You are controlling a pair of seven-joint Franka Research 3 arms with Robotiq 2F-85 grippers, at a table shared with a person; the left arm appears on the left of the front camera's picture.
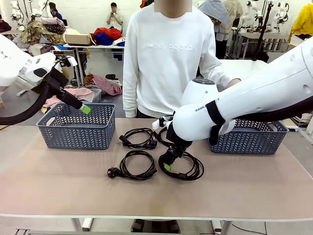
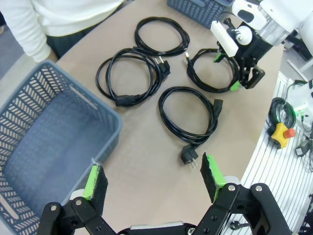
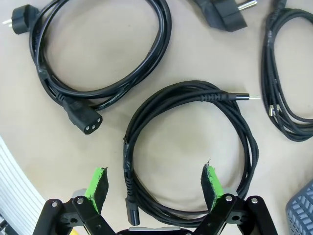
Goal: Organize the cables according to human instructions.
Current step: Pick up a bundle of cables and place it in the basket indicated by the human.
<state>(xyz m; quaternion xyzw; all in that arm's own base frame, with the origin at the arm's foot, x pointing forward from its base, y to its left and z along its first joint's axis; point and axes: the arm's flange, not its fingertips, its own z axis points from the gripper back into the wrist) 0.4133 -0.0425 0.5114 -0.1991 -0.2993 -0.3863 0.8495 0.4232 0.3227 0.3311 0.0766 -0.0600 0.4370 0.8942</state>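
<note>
The left wrist view is showing all four power cords [image 2: 163,111] lying coiled on the table [image 2: 146,161], while in the front view the right arm is hiding most of the farthest one. The right gripper [image 3: 154,176] is hanging wide open over one coil. The left gripper [image 2: 151,174] is hovering, spread and empty, at the grey basket's [image 2: 49,161] edge.

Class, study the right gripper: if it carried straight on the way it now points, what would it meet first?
Most likely the coiled cable lying on the table: the right gripper's open fingers straddle the coil's near arc. How far above it the gripper hangs is unclear.
</note>
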